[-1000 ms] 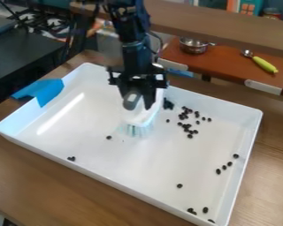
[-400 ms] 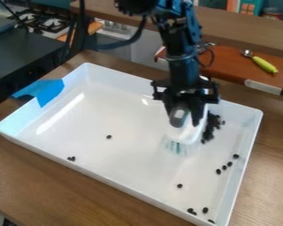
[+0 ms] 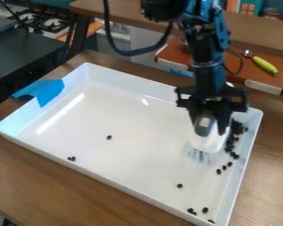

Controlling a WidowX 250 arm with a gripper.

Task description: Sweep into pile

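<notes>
The step in hand seems to be pushing the dark pieces to the right with the brush, so that they come together. To do it well, the arm should keep the bristles [image 3: 201,155] low and flat on the floor of the white tray [image 3: 132,114], with light and even pressure, because such small round pieces can probably roll or jump if the stroke is quick. The stroke should end softly before the right wall [image 3: 245,165], otherwise the brush may press against it and turn in the grip. Then it would be good to lift, go behind the row of single pieces [image 3: 224,167] on its near side, and sweep these toward the far right, to the main cluster [image 3: 234,137].

The gripper [image 3: 209,126] is closed on the brush [image 3: 212,142], with the grey handle end between its fingers. The brush head hangs just below it, over the right part of the tray. The main cluster lies just to the right of the brush, near the right wall; whether it touches the bristles, I cannot tell. Other pieces lie well apart from the gripper: some at the near right corner [image 3: 192,211], few at the left [image 3: 71,158].
</notes>
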